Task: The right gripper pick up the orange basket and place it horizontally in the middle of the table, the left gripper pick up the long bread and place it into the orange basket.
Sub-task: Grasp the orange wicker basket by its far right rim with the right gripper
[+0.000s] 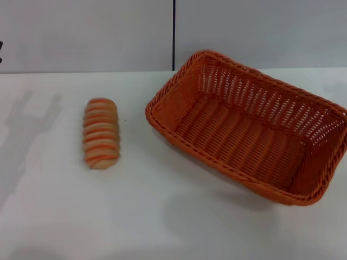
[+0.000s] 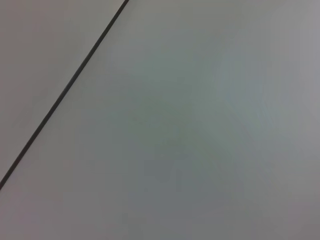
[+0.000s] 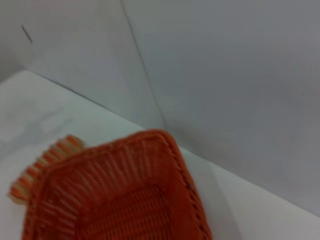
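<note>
Two things sit on the table [image 1: 162, 227], neither yet handled as far as can be seen: the orange basket [image 1: 246, 127] lies on the right half, set at a slant rather than square across, and empty; the long bread [image 1: 100, 132] rests to its left, just apart from the rim. Both steps look still to do — basket to be squared up in the middle, loaf to go in. Neither the left gripper nor the right gripper shows, so their fingers cannot be judged; the right wrist view looks down on the basket's corner.
</note>
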Controlling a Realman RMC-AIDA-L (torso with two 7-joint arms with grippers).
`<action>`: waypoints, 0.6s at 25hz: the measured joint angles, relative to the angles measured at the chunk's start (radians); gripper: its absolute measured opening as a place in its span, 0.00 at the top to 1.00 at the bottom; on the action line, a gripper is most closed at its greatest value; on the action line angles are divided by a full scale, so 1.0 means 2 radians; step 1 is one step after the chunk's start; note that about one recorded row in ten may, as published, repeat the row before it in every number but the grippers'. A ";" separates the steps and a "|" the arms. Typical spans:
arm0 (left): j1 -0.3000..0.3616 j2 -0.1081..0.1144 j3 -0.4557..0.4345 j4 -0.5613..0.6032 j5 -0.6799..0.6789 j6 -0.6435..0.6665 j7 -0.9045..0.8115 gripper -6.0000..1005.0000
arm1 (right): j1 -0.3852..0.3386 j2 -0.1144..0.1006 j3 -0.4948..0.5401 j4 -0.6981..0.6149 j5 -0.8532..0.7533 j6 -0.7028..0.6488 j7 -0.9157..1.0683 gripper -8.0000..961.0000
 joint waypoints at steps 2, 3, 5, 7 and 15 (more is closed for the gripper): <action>-0.001 0.000 0.000 -0.001 0.000 -0.002 0.000 0.16 | 0.003 0.001 -0.006 -0.006 -0.004 -0.007 -0.001 0.32; -0.001 0.000 0.000 -0.001 0.000 -0.002 0.000 0.16 | 0.005 0.002 -0.012 -0.010 -0.006 -0.015 -0.001 0.32; -0.001 -0.001 0.000 -0.003 0.000 -0.002 0.001 0.16 | 0.007 0.003 -0.024 -0.019 -0.008 -0.030 -0.002 0.32; -0.001 -0.001 0.000 -0.004 0.000 -0.002 0.003 0.16 | 0.009 0.003 -0.037 -0.032 -0.011 -0.047 -0.003 0.32; 0.002 -0.001 0.001 -0.004 0.000 -0.004 0.005 0.16 | 0.016 0.010 -0.058 -0.086 -0.020 -0.074 -0.025 0.32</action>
